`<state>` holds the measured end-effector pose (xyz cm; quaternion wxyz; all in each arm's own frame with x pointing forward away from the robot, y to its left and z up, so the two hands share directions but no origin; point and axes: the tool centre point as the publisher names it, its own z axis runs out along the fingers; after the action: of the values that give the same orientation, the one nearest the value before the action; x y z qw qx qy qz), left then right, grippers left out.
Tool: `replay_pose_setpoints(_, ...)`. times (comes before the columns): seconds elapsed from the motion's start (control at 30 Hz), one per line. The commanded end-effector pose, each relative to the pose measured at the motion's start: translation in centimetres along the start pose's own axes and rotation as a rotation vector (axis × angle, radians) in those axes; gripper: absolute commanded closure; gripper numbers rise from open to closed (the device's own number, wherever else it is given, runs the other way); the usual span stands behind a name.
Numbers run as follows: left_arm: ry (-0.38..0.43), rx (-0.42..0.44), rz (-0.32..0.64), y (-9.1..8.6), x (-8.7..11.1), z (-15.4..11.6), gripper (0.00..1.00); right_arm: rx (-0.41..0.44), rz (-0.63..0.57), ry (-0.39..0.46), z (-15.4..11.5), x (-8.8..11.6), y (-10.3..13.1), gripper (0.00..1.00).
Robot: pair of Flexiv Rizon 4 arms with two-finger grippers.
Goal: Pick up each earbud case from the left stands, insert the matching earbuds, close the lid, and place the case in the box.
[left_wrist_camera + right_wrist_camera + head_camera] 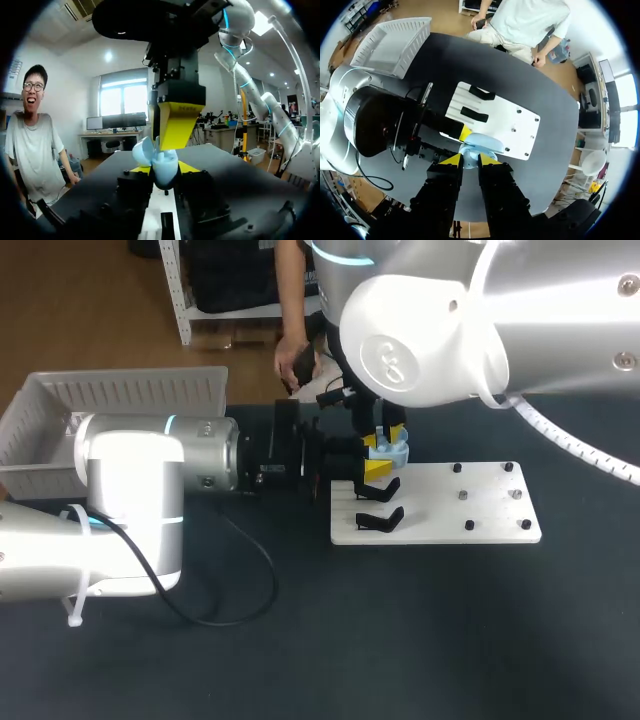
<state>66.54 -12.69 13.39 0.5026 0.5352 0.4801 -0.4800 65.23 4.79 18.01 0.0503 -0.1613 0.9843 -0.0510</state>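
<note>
- My left arm (130, 490) is reaching in from the left side across the dark table (400, 640), level with the table top.
- My left jaws are pinching a pale blue plastic earbud case (165, 167) from two sides; in the left wrist view their yellow fingertips (187, 168) are pressing against the case body.
- The case (393, 452) is sitting in the air, off the table, over the edge of a flat white rectangular stand plate (480, 515) on the side nearest my left arm.
- Its lid (142, 150) is standing open, tilted up to one side of the body.
- My right arm (480, 330) is coming down from above, and my right jaws are hanging directly over the open case (481, 142), seemingly touching it. I cannot tell whether they are pinching anything.
- Two small black stands (380, 521) are lying on the white plate (505, 122) near that same edge, just beside the held case.
- A white slatted plastic basket (130, 392) is sitting at the far left corner of the table, well apart from the case.
- A thin black cable (250, 580) is looping over the table beside my left arm.
</note>
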Motion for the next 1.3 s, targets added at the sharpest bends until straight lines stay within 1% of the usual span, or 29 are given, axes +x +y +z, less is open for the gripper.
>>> replay_pose_setpoints(0.03, -0.003, -0.005, 0.003, -0.1, 0.1, 0.1, 1.0, -0.003, -0.002, -0.002, 0.0, 0.0, 0.1, 0.61)
replay_pose_setpoints(0.07, -0.003, -0.005, 0.003, -0.1, 0.1, 0.1, 1.0, -0.007, -0.001, -0.002, 0.0, 0.0, 0.1, 0.53)
replay_pose_setpoints(0.1, -0.003, -0.005, 0.003, -0.1, 0.1, 0.1, 1.0, -0.011, 0.001, -0.002, 0.0, -0.1, 0.1, 0.4)
replay_pose_setpoints(0.13, -0.003, -0.005, 0.003, -0.1, 0.1, 0.1, 1.0, -0.012, 0.002, -0.003, -0.1, -0.1, 0.0, 0.25)
replay_pose_setpoints(0.17, -0.003, -0.005, 0.003, -0.1, 0.1, 0.1, 1.0, -0.014, 0.005, -0.007, -0.1, -0.1, 0.0, 0.2)
replay_pose_setpoints(0.27, -0.003, -0.005, 0.003, -0.1, 0.1, 0.1, 1.0, -0.023, 0.01, -0.023, -0.6, 0.0, -0.1, 0.13)
replay_pose_setpoints(0.4, -0.003, -0.005, 0.003, -0.1, 0.1, 0.1, 1.0, -0.077, 0.049, -0.055, -1.8, -0.1, -0.9, 0.01)
replay_pose_setpoints(0.47, -0.003, -0.005, 0.003, -0.1, 0.1, 0.1, 1.0, -0.094, 0.108, -0.072, -2.4, -0.6, -2.0, 0.0)
replay_pose_setpoints(0.57, -0.003, -0.005, 0.003, -0.1, 0.1, 0.1, 1.0, -0.104, 0.198, -0.093, -2.5, -1.8, -3.7, 0.0)
replay_pose_setpoints(0.73, -0.003, -0.005, 0.003, -0.1, 0.1, 0.1, 1.0, -0.079, 0.298, -0.085, -0.8, -3.3, -5.9, 0.0)
replay_pose_setpoints(0.9, -0.003, -0.005, 0.003, -0.1, 0.1, 0.1, 1.0, -0.068, 0.317, -0.044, 1.5, -4.1, -7.0, 0.0)
replay_pose_setpoints(0.97, -0.003, -0.005, 0.003, -0.1, 0.1, 0.1, 1.0, -0.062, 0.319, -0.032, 2.0, -4.1, -7.2, 0.0)
replay_pose_setpoints(1.0, -0.003, -0.005, 0.003, -0.1, 0.1, 0.1, 1.0, -0.087, 0.324, -0.017, 2.3, -3.9, -7.3, 0.0)
replay_pose_setpoints(1.1, -0.003, -0.005, 0.003, -0.1, 0.1, 0.1, 1.0, -0.086, 0.309, 0.014, 2.8, -3.3, -7.1, 0.0)
replay_pose_setpoints(1.23, -0.003, -0.005, 0.003, -0.1, 0.1, 0.1, 1.0, -0.092, 0.3, 0.031, 2.6, -2.2, -6.8, 0.0)
replay_pose_setpoints(1.3, -0.003, -0.005, 0.003, -0.1, 0.1, 0.1, 1.0, -0.115, 0.297, 0.047, 2.4, -1.8, -6.7, 0.0)
